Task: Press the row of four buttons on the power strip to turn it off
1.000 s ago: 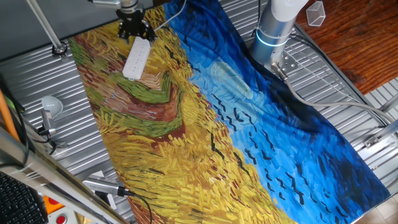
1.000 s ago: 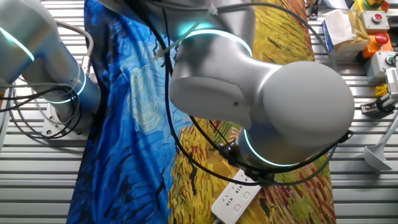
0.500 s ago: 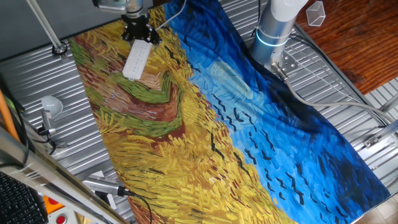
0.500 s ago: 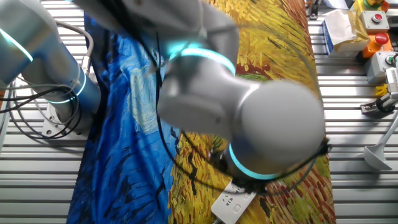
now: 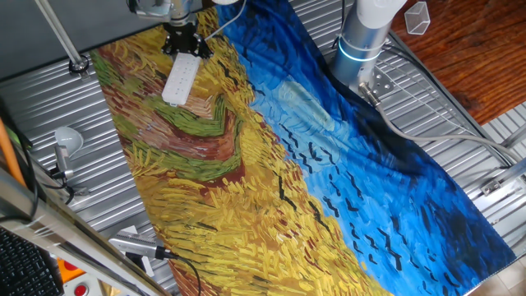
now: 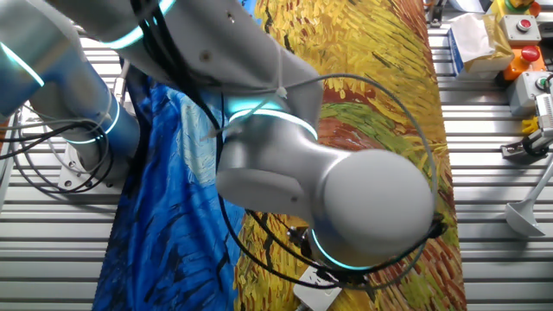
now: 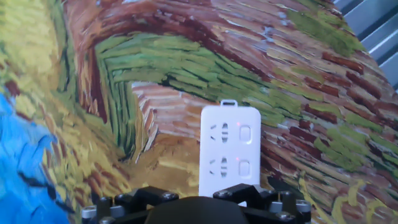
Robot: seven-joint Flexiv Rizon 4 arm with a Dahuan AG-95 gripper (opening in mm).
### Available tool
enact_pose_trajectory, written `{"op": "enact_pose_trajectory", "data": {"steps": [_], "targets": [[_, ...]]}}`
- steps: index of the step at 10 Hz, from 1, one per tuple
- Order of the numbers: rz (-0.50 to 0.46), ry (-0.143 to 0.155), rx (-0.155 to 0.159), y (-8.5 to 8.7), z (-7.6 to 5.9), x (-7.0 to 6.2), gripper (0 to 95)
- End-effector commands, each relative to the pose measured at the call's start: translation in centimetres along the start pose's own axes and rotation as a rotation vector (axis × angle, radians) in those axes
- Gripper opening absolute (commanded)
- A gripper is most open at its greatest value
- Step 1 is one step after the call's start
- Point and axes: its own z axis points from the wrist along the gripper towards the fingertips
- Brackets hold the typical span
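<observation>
The power strip (image 5: 179,80) is a white bar lying on the yellow part of the painted cloth at the back left. My gripper (image 5: 183,45) stands over its far end, and its black fingers hide that end. In the hand view the power strip (image 7: 229,149) runs away from me. Two of the four buttons (image 7: 245,134) show on its right side, each beside a small red light; the rest lie under the gripper's black body (image 7: 193,210). The fingertips are not visible. In the other fixed view the arm hides all but one corner of the power strip (image 6: 315,291).
The painted cloth (image 5: 271,164) covers the table. The arm's base (image 5: 362,41) stands at the back right. A silver disc on a stem (image 5: 67,141) and a slanted metal post (image 5: 57,37) stand at the left. A tissue box (image 6: 471,39) and button boxes (image 6: 523,30) sit at one edge.
The gripper has shifted slightly at the strip's far end. In the other fixed view the arm's elbow has swung down and left, covering more of the strip.
</observation>
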Motion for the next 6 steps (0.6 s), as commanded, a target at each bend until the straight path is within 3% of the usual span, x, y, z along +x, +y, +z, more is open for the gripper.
{"op": "enact_pose_trajectory", "data": {"steps": [1, 3, 5, 6], "targets": [[0.021, 0.006, -0.016, 0.5, -0.8, 0.0, 95.0], [0.025, 0.01, -0.014, 0.5, -0.8, 0.0, 95.0], [0.003, 0.002, -0.013, 1.1, -1.2, -1.0, 95.0], [0.01, 0.002, -0.012, 1.0, -0.7, -0.5, 95.0]]}}
